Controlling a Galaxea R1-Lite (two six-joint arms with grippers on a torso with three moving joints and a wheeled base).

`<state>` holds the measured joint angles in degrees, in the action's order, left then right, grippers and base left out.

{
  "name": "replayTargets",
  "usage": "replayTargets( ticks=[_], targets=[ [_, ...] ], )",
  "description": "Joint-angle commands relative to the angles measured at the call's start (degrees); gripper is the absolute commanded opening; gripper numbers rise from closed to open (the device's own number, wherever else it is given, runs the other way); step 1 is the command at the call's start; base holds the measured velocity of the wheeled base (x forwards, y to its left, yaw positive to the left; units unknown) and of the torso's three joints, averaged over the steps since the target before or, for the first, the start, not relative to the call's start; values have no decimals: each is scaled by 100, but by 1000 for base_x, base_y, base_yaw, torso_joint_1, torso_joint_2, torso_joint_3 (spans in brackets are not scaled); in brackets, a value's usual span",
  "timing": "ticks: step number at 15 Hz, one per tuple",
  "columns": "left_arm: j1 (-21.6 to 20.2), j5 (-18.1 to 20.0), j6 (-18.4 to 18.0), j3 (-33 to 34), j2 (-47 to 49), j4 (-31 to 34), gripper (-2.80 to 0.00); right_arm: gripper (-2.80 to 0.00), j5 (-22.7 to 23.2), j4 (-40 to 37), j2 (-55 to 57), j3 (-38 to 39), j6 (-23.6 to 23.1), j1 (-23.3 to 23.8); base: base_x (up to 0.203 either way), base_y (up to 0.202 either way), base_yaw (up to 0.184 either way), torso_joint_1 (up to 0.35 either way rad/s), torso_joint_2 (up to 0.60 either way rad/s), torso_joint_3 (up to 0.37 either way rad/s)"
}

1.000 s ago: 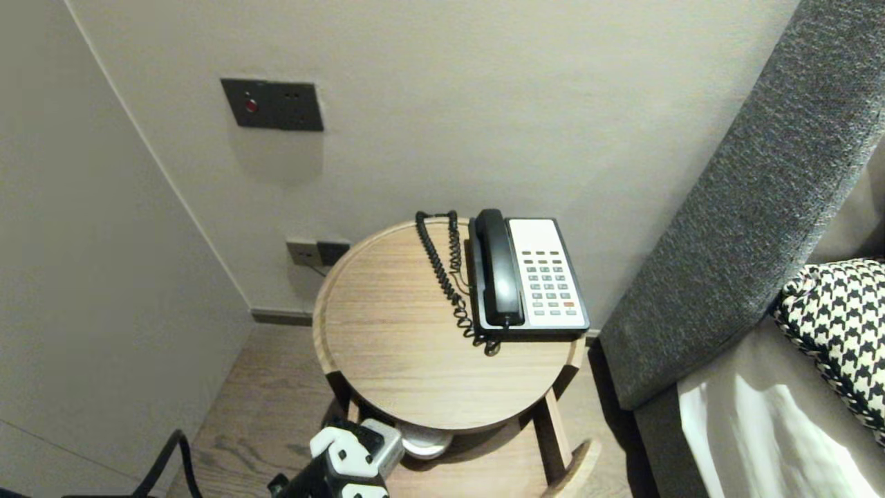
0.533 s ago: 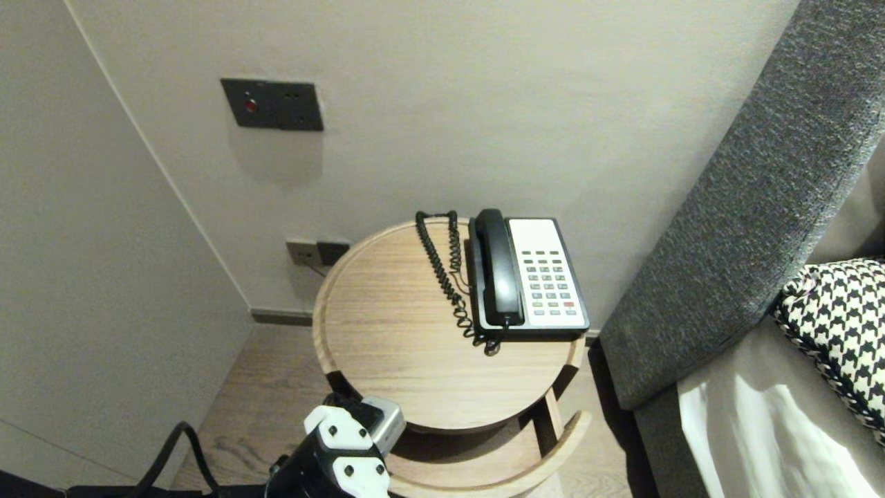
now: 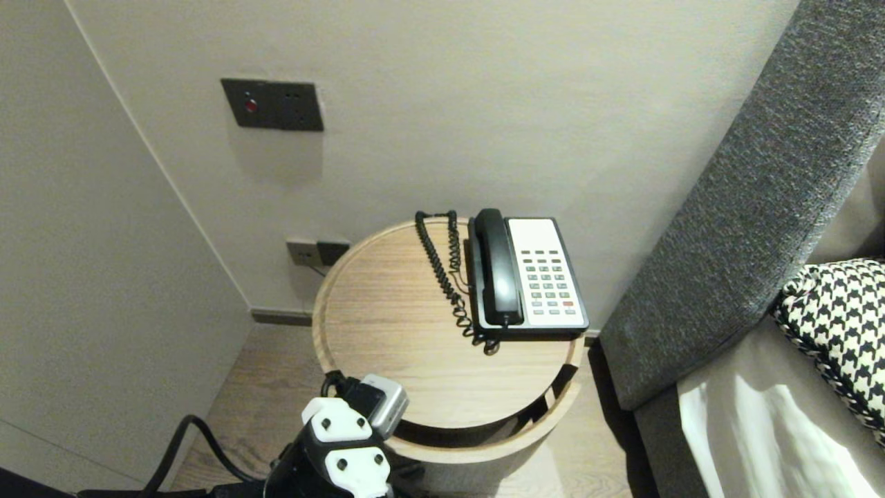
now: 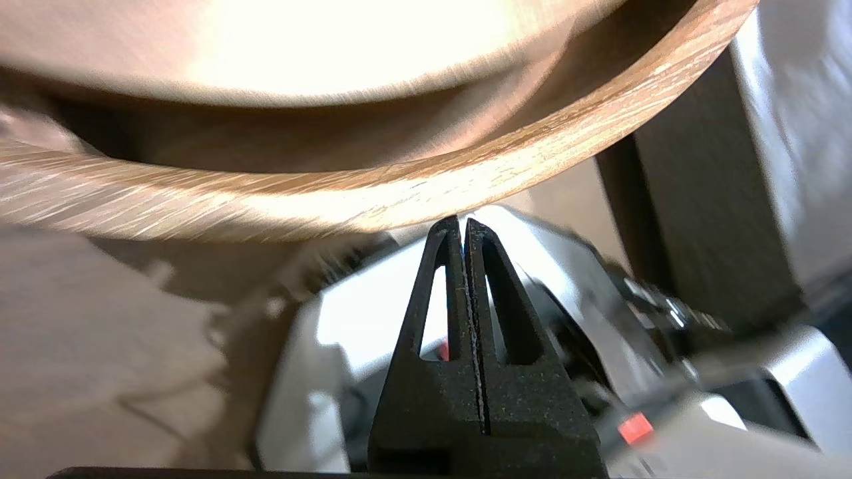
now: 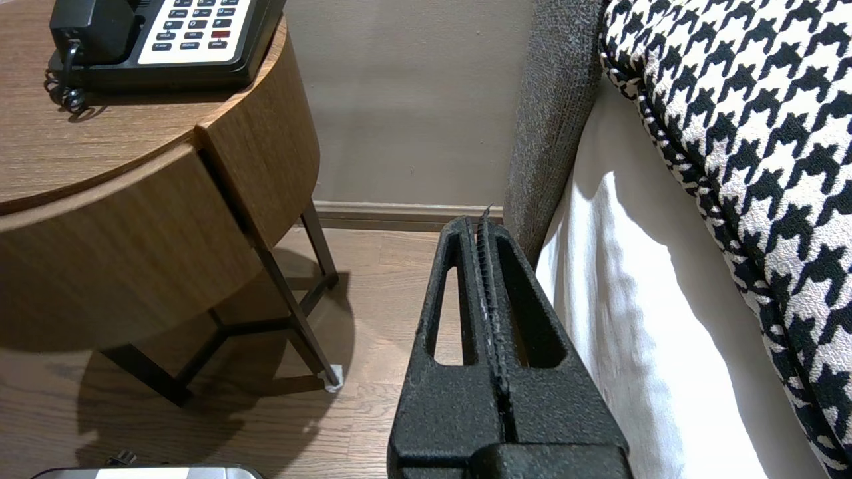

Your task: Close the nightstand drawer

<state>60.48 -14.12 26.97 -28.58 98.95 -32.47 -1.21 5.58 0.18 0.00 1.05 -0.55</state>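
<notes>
The drawer [image 3: 484,446] of the desk [image 3: 387,325] — nearly in, a gap showing — is being touched by the left gripper [image 4: 464,223], jaws shut, empty. The right gripper [image 5: 484,229], jaws shut, is being held by the bed [image 5: 619,319].

One telephone [image 3: 529,277] — one round table [image 3: 387,325] — one cushion [image 3: 836,325].

Low in the head view, the left arm [image 3: 297,474] is black with white caps [image 3: 332,425] bearing dark screws, a silver-grey box [image 3: 387,404] and a black cable [image 3: 190,418]. The left tool [image 4: 464,223] and right tool [image 5: 484,223] are grainy black, with slotted triangular fingers.
</notes>
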Motion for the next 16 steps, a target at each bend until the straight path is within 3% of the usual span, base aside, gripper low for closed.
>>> replayTargets(
  ticks=[1,16],
  targets=[
    [-8,-192,-177,39,54,-220,-280,-280,-2,4,8,229,1,2,0,0,0,0,0,0],
    [-80,-495,-605,283,-7,-883,-280,-280,-2,4,-1,229,1,2,0,0,0,0,0,0]
  ],
)
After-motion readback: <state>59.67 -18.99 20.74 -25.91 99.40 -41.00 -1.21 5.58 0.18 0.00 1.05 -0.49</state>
